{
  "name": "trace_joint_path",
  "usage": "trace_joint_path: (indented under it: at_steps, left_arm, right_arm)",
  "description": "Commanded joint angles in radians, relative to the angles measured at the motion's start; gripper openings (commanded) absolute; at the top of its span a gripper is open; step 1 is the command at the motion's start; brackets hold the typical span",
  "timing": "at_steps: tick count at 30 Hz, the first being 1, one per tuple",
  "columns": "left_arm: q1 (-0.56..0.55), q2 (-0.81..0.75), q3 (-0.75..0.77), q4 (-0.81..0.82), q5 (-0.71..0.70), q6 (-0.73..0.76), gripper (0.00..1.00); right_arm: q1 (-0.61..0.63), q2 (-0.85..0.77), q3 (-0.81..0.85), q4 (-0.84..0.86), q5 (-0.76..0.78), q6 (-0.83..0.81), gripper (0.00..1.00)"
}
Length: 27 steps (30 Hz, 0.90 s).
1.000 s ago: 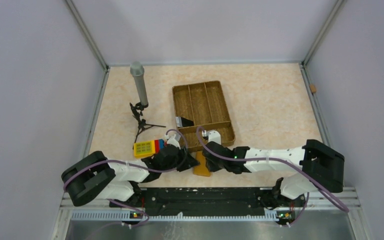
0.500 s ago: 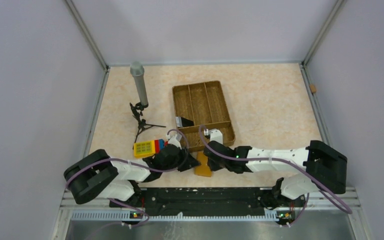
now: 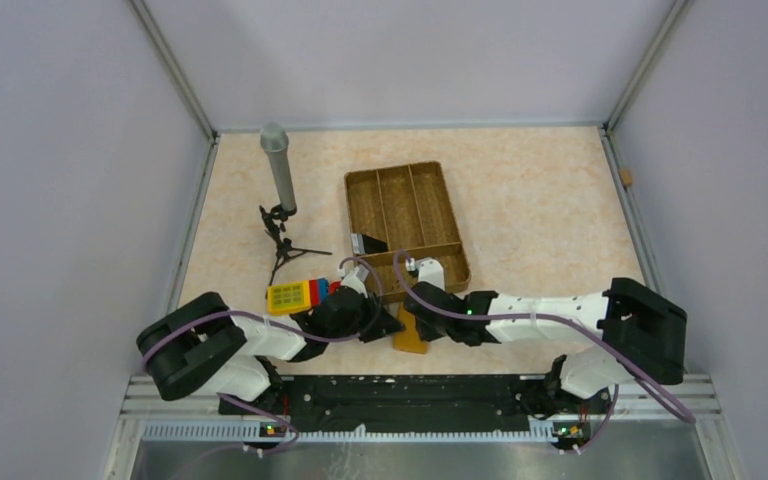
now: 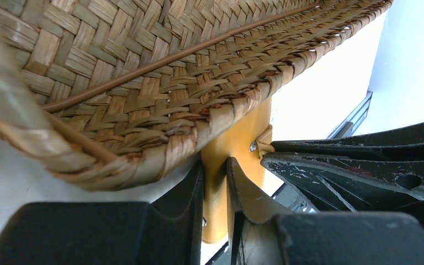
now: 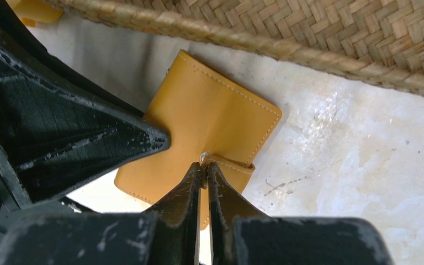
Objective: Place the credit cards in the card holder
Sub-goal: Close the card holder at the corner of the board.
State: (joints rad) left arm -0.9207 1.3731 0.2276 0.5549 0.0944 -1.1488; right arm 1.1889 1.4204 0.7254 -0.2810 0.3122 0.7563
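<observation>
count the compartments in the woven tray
4 in the woven tray: three long ones side by side, running toward the far wall, and one crosswise at the near end. The right arm covers part of that one, so a further divider could be hidden.

Seen from above, the left gripper [image 3: 387,325] and the right gripper [image 3: 413,317] were close together at the tan card holder [image 3: 406,340]. It lay on the table [image 3: 540,200], just beside the near edge of the woven tray [image 3: 426,205]. A microphone on a tripod [image 3: 280,185] stood further left.
</observation>
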Motion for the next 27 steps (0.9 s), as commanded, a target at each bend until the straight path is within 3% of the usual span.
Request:
trace_joint_path:
  at_steps: [1, 14, 27]
  left_arm:
    - [-0.013, 0.046, -0.022, -0.163, -0.004, 0.055, 0.17]
    - [-0.015, 0.049, -0.016, -0.171, -0.007, 0.057, 0.15]
    - [-0.015, 0.055, -0.012, -0.169, -0.003, 0.057, 0.13]
  right_arm:
    - [-0.005, 0.045, 0.083, -0.035, 0.064, 0.009, 0.03]
    - [0.012, 0.09, 0.144, -0.169, 0.123, -0.008, 0.0]
    - [0.051, 0.166, 0.197, -0.15, 0.095, -0.037, 0.0]
